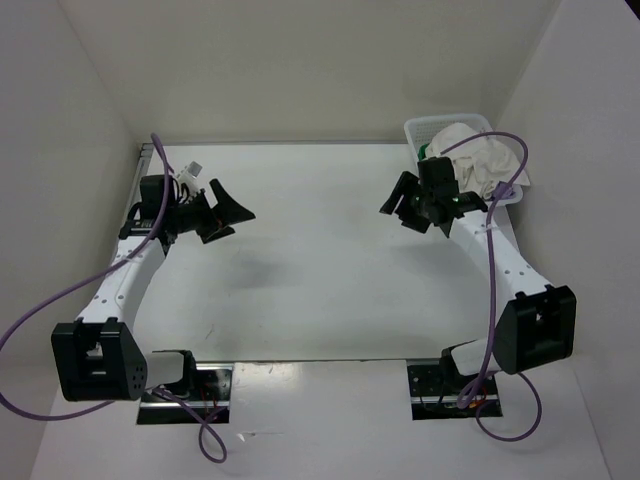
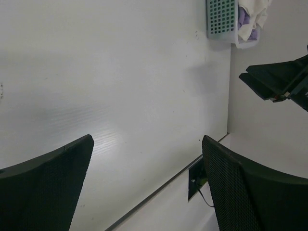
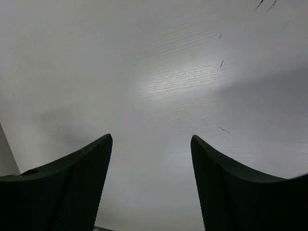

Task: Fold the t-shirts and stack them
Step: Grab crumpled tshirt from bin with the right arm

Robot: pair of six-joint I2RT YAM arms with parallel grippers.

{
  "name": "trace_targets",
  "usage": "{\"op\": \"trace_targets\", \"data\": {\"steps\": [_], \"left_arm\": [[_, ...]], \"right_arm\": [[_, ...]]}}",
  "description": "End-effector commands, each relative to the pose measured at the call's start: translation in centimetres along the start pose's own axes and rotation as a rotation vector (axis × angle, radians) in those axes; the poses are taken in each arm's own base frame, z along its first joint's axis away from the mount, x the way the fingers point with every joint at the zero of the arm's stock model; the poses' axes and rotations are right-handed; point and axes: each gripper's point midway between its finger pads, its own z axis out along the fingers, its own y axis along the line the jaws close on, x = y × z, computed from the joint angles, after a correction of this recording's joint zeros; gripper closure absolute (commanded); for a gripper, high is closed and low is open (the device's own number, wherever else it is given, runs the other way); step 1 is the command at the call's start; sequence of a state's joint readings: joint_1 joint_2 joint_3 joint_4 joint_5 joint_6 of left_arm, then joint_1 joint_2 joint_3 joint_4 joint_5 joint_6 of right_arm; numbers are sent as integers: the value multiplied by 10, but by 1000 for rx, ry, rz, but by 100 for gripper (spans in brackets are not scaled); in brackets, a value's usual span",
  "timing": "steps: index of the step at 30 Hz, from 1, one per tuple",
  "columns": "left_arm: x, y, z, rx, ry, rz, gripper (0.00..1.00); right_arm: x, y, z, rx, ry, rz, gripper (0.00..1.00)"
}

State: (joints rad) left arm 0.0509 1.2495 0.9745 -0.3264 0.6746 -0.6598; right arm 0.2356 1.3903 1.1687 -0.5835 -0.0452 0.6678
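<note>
Left gripper hangs over the left side of the table, jaws wide apart, nothing between them. Right gripper is just beside the basket, partly open and empty. Both wrist views show mostly bare tabletop between the fingers.

All 3 t-shirts are bunched in the basket at the far right corner. The white shirt is on top and spills over the rim. The purple shirt is under it. Only a sliver of the green shirt shows at the near-left wall. Nothing is folded yet, so the job looks to be at step 1.

Likely risks from here:
- Shirts are tangled in 1 heap, so a pinch on the white one may drag 2 out together, or hook the green one.
- The basket looks light, so a pull on snagged cloth could tip it or slide it off the corner.
- Fingers could catch in the basket's lattice wall if the reach goes low.
- The right arm's cable loops right over the basket and could catch on cloth or the rim during the lift.
- The left arm is well apart from the basket, so the right arm probably has to pull first. A 1-handed drop may land the shirt crumpled and make spreading harder.
- Both arms meeting at the table's centre carries a collision risk.
</note>
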Motion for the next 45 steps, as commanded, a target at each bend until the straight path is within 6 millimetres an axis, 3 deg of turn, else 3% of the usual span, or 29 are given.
{"op": "trace_targets", "data": {"steps": [1,5,8,9,10,11,12,13,14,15,17,18,20,21,22,23,24,25,29,37,40,44,45], "left_arm": [[-10,-15,-3,49,-8,79,0],[-17,-40,-8,169,-27,157,0],[-5,-54,-3,252,9,165,0],[0,-57,0,263,20,166,0],[5,-61,1,272,35,173,0],[11,-61,7,278,56,174,1],[20,-70,10,299,79,184,10],[26,-71,13,307,92,191,25],[33,-70,16,300,105,189,51],[42,-77,18,317,132,201,59],[50,-74,23,281,146,191,70],[58,-78,23,284,163,212,72],[64,-79,25,279,173,225,72],[71,-78,25,281,187,227,72],[73,-75,25,277,193,221,71],[74,-74,27,277,192,222,69],[80,-75,27,291,207,226,64],[84,-74,29,294,215,229,54],[86,-72,35,291,231,233,43],[88,-63,41,253,245,208,42],[85,-66,40,256,240,205,42],[87,-62,40,247,235,196,42],[87,-62,40,247,235,196,42]], "right_arm": [[-26,16,-4,-29,-86,3,28],[-51,26,-9,-18,-147,5,38],[-66,45,-17,-104,-178,-43,42],[-84,55,-28,-140,-237,-50,52],[-88,58,-31,-149,-248,-51,61],[-102,53,-34,-116,-303,-51,68],[-117,49,-37,-86,-334,-36,74],[-130,36,-36,-26,-364,-28,93],[-145,29,-31,17,-379,-10,100],[-161,1,-28,89,-389,31,100],[-190,-24,-28,149,-438,79,100],[-202,-59,-18,232,-437,124,100],[-224,-94,-18,345,-480,160,91],[-231,-123,-9,409,-477,193,76],[-234,-135,-6,443,-481,205,76],[-241,-143,-5,465,-493,214,60],[-240,-157,10,497,-470,223,51],[-248,-161,13,502,-478,230,40],[-254,-169,38,512,-461,220,37],[-256,-161,74,420,-420,204,38],[-257,-151,69,367,-435,209,41],[-267,-133,33,315,-524,212,41],[-266,-133,31,312,-528,211,41]]}}
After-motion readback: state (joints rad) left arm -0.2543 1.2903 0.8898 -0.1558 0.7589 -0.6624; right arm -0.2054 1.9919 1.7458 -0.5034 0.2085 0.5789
